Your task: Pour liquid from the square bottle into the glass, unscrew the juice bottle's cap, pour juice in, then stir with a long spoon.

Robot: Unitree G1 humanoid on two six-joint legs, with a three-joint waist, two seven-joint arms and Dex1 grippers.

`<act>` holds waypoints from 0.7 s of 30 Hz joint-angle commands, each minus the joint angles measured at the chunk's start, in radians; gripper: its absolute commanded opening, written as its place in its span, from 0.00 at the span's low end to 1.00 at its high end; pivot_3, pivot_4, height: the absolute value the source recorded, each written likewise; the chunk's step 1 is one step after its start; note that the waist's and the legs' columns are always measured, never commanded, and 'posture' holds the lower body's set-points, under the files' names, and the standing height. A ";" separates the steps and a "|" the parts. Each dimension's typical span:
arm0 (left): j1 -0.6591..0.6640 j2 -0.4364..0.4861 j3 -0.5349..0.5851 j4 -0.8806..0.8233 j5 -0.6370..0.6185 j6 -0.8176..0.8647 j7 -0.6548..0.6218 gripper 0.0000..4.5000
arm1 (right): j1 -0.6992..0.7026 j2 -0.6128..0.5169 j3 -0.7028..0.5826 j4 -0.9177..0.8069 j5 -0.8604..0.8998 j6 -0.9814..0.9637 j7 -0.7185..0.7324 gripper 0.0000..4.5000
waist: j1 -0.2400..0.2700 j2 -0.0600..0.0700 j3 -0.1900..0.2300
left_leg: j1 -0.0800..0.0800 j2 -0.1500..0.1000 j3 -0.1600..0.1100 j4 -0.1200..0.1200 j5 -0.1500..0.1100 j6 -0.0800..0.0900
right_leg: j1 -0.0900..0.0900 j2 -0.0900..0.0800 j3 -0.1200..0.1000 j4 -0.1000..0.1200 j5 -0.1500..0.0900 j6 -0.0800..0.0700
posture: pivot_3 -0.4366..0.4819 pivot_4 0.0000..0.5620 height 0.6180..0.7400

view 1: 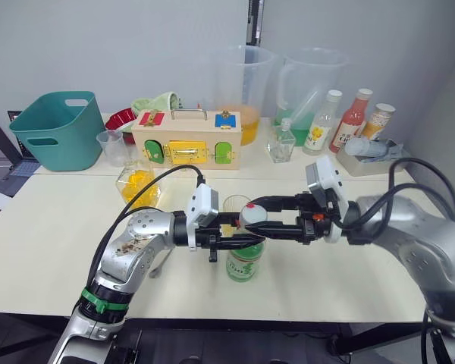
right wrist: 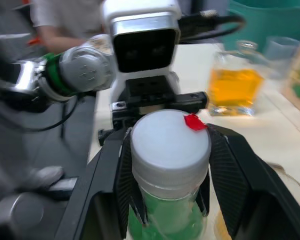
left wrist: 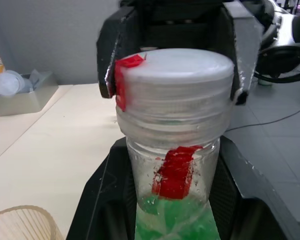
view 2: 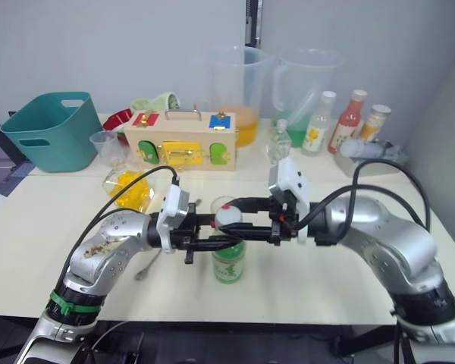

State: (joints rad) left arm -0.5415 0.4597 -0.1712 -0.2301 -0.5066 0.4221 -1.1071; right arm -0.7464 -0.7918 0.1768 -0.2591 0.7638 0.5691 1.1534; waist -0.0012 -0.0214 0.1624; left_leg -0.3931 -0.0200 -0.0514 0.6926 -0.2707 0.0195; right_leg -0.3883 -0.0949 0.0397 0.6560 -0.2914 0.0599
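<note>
The juice bottle (view 1: 244, 264) stands upright near the table's front edge, with green liquid and a green-and-white label. My left gripper (view 1: 239, 241) is shut on its neck just under the white cap (view 1: 252, 214). From the opposite side my right gripper (view 1: 255, 217) is shut on the cap (right wrist: 170, 145), one finger on each side. The glass (view 1: 235, 205) stands just behind the bottle. The square bottle (view 1: 139, 186) with yellow liquid stands to the left, behind my left arm. The long spoon (view 2: 145, 267) lies on the table beside my left forearm.
Along the back stand a teal basket (view 1: 57, 129), a clear plastic cup (view 1: 112, 146), a wooden latch box (view 1: 186, 136), two large pitchers (view 1: 243, 83), a small flask (view 1: 282, 142), several bottles (view 1: 351, 120) and a grey tray (view 1: 371, 155).
</note>
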 commanded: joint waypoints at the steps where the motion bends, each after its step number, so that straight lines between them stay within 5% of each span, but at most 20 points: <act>1: 0.010 0.012 -0.021 -0.023 0.010 0.028 0.012 0.33 | -0.169 0.063 0.139 0.212 -0.152 -0.177 0.332 0.38 | -0.007 0.000 0.000 | 0.000 0.000 0.000 0.000 0.000 0.000 | 0.000 0.000 0.000 0.000 0.000 0.000 | 0.48 0.27 1.00; 4: 0.017 0.022 -0.020 -0.038 0.006 0.035 0.018 0.33 | -0.283 0.097 0.209 0.332 -0.176 -0.251 0.454 0.38 | -0.009 0.000 0.000 | 0.001 0.001 -0.001 -0.001 0.000 0.000 | 0.000 0.000 0.000 0.002 0.000 0.000 | 0.48 0.27 1.00; 10: 0.038 0.039 -0.010 -0.076 -0.007 0.061 0.038 0.33 | -0.415 0.036 0.324 0.431 -0.099 -0.299 0.461 0.38 | -0.010 0.000 0.000 | 0.000 0.001 -0.002 -0.002 0.000 -0.001 | -0.002 -0.003 0.000 0.002 0.000 0.000 | 0.48 0.27 1.00; 12: 0.041 0.038 -0.009 -0.078 -0.009 0.065 0.043 0.33 | -0.426 0.010 0.337 0.433 -0.083 -0.293 0.461 0.60 | -0.010 0.000 0.000 | 0.000 0.001 -0.002 -0.003 0.000 -0.001 | -0.002 -0.003 0.000 0.002 0.000 0.000 | 0.48 0.27 1.00; 17: 0.030 0.030 -0.017 -0.064 -0.013 0.064 0.040 0.33 | -0.373 -0.044 0.198 0.295 0.002 -0.120 0.430 0.97 | -0.006 0.000 0.000 | -0.003 0.000 -0.002 -0.003 0.000 -0.001 | -0.006 -0.004 0.000 0.002 0.000 0.000 | 0.48 0.27 1.00; 21: 0.021 0.024 -0.025 -0.054 -0.018 0.065 0.027 0.33 | -0.281 -0.063 0.044 0.111 0.111 0.058 0.255 0.99 | 0.002 0.000 0.000 | -0.014 0.000 -0.002 0.000 0.000 -0.002 | -0.017 -0.004 0.001 0.008 0.000 0.000 | 0.48 0.27 1.00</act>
State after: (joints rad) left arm -0.5263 0.4832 -0.1620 -0.2921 -0.5239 0.4633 -1.0660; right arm -1.0403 -0.8439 0.3032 -0.0610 0.8152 0.5615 1.4838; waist 0.0008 -0.0214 0.1624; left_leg -0.4069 -0.0199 -0.0533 0.6924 -0.2702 0.0176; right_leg -0.4054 -0.0989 0.0404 0.6639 -0.2910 0.0593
